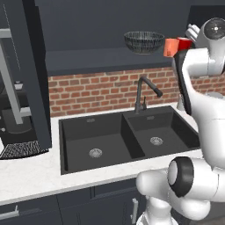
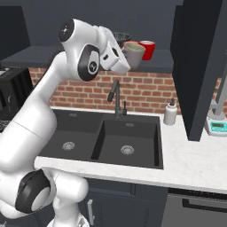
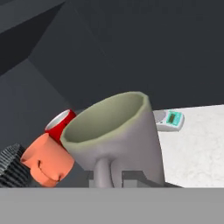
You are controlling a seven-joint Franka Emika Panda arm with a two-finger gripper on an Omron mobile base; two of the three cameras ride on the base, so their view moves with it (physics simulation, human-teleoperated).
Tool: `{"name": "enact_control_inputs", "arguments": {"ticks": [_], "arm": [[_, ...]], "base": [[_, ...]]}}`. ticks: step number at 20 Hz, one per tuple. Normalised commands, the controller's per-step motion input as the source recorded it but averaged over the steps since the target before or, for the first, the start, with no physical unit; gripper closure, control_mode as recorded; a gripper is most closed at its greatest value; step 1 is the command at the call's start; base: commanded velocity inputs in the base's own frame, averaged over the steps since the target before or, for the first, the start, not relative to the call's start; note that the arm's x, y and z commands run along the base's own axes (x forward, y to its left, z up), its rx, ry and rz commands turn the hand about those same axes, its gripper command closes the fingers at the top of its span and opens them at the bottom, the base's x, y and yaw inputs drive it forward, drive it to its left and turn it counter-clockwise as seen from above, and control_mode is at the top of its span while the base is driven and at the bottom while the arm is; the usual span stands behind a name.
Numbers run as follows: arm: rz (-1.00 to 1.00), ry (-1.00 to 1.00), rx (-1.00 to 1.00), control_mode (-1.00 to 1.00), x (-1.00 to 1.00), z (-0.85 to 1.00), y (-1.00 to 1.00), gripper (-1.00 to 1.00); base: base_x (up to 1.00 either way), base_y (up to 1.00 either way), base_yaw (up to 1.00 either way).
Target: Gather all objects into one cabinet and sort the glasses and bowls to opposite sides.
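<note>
Your gripper (image 2: 129,58) grasps the beige mug (image 2: 134,53), tilted, up at the cabinet shelf (image 1: 88,59). You have there: bowl (image 1: 143,41) left, then orange cup (image 1: 170,47), red mug (image 2: 147,49).

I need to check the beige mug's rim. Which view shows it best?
The hand view: the beige mug shows large, its rim and handle plain. The right base view shows it small by the hand.

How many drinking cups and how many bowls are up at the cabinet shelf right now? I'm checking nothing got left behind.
Cups: 3, namely the plain orange handleless tumbler, the glossy red mug and the beige mug with handle, held in the gripper.
Bowls: 1, the wide dark mesh-patterned bowl.
Total: 4
</note>
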Motion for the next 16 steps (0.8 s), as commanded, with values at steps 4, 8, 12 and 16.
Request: {"name": "enact_control_inputs", "arguments": {"ticks": [4, 8, 12, 16], "arm": [[0.01, 0.04, 0.04, -1.00, 0.56, -0.17, -0.02, 1.00], [0.04, 0.04, 0.00, -1.00, 0.34, -0.21, 0.01, 1.00], [0.05, 0.01, 0.00, -1.00, 0.33, -0.10, -0.07, 1.00], [0.06, 0.00, 0.00, -1.00, 0.33, 0.00, -0.10, 1.00]], "base": [[0.00, 0.00, 0.00], [0.00, 0.00, 0.00], [0.00, 0.00, 0.00], [0.00, 0.00, 0.00]]}}
